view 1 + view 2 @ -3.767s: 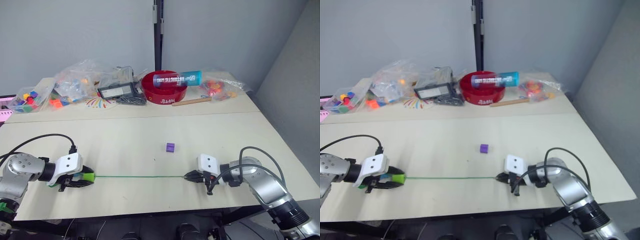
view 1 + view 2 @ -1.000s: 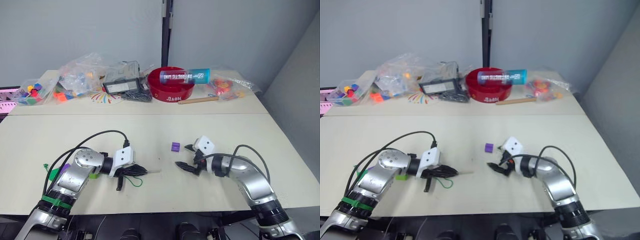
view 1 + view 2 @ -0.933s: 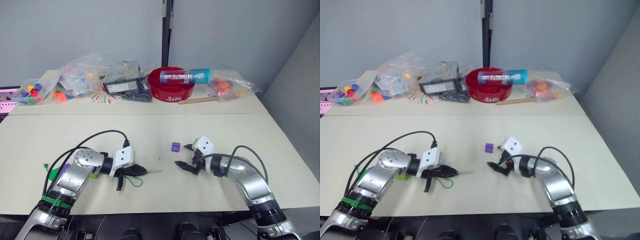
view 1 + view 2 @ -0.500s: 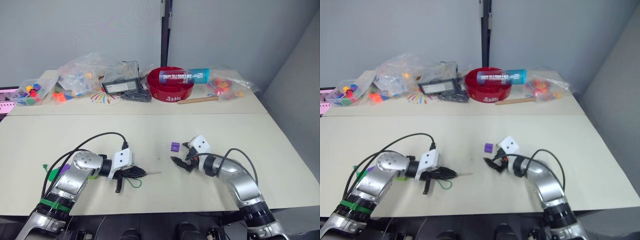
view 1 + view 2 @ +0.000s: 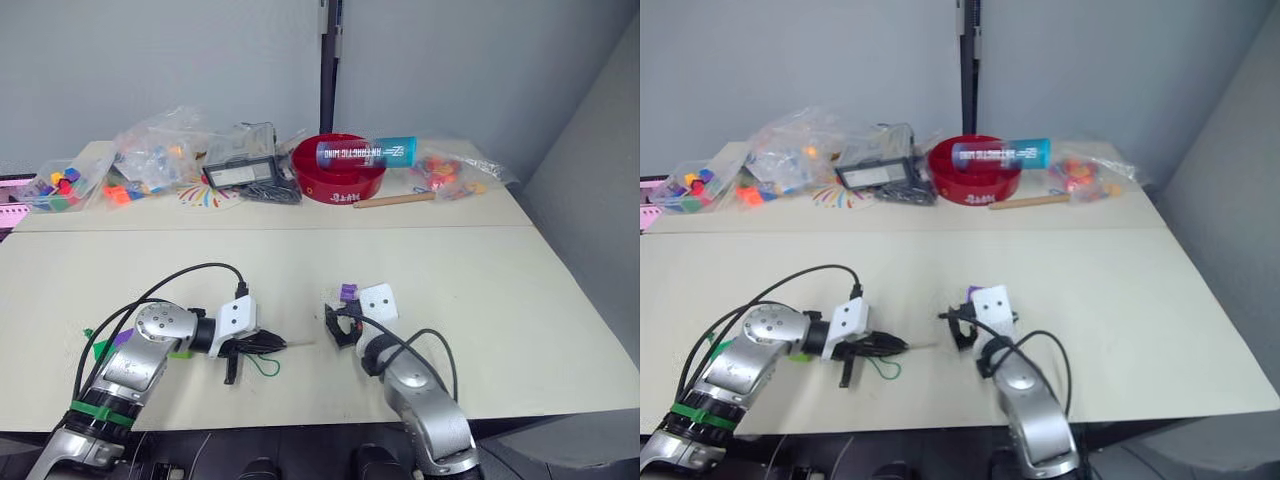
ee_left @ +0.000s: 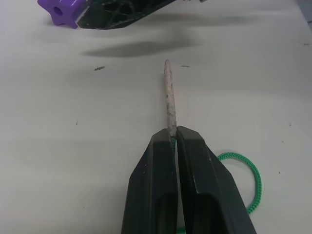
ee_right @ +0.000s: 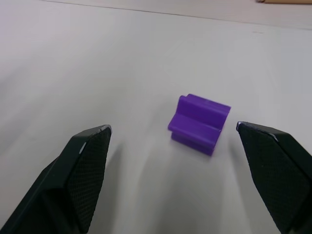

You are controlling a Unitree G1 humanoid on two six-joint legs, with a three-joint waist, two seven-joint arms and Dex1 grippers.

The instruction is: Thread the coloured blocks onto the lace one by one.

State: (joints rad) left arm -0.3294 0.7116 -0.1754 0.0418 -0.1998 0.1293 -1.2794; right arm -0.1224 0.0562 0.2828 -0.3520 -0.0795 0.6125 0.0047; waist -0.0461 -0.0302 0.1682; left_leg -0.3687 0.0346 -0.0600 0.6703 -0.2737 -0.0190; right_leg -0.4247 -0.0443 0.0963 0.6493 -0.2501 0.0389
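Note:
A purple block [image 7: 200, 124] lies on the table, just beyond and between the spread fingers [image 7: 83, 165] of my right gripper [image 5: 336, 326], which is open and holds nothing. My left gripper [image 6: 173, 134] is shut on the lace at the base of its pale stiff tip [image 6: 169, 97]. The tip points at the right gripper. A green loop of lace [image 6: 251, 180] curls beside the left fingers. Green [image 5: 102, 348], purple [image 5: 127, 337] and lime [image 5: 183, 352] blocks lie by my left forearm.
Along the back of the table stand a red bowl [image 5: 338, 178] with a blue tube [image 5: 365, 153] across it, a black device [image 5: 238, 170], a wooden stick [image 5: 395, 200] and clear bags of toy pieces [image 5: 150, 155] [image 5: 445, 172]. A box of coloured pieces [image 5: 55, 188] is at the far left.
My right gripper has moved left and closer to the purple block, its forearm swinging in beneath it. The left gripper has moved right, toward the middle of the table, now shut on the lace.

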